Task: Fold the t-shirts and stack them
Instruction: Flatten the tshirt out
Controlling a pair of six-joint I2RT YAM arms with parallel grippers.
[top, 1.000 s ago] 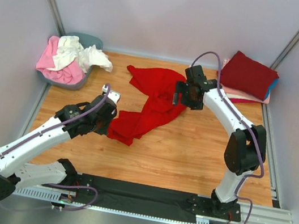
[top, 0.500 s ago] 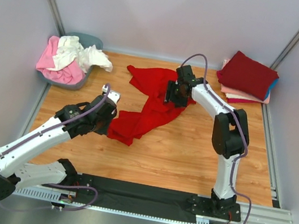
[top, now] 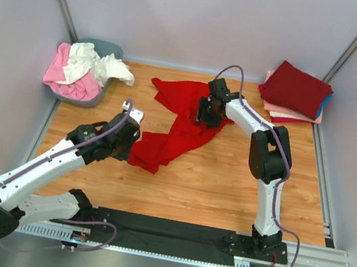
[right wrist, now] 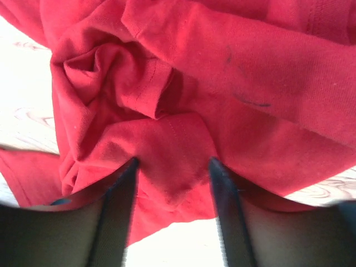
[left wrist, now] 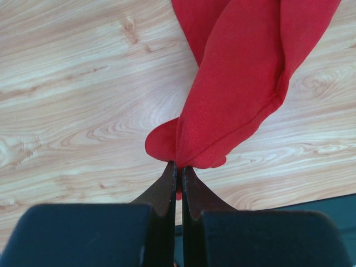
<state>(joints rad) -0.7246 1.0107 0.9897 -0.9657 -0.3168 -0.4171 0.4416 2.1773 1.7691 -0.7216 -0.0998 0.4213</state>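
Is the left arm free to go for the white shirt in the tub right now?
Probably not yet. The left pincer is shut on an edge of the red shirt, so it must let go first. Otherwise the white shirt lies uncovered in the tub, on that arm's side.

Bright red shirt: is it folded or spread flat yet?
Neither: crumpled. The bright red shirt lies twisted and bunched on the table, one end pinched in the left hand, the right hand astride a fold.

Grey tub (top: pixel 111 48) sits on the wooden table (top: pixel 225 182).
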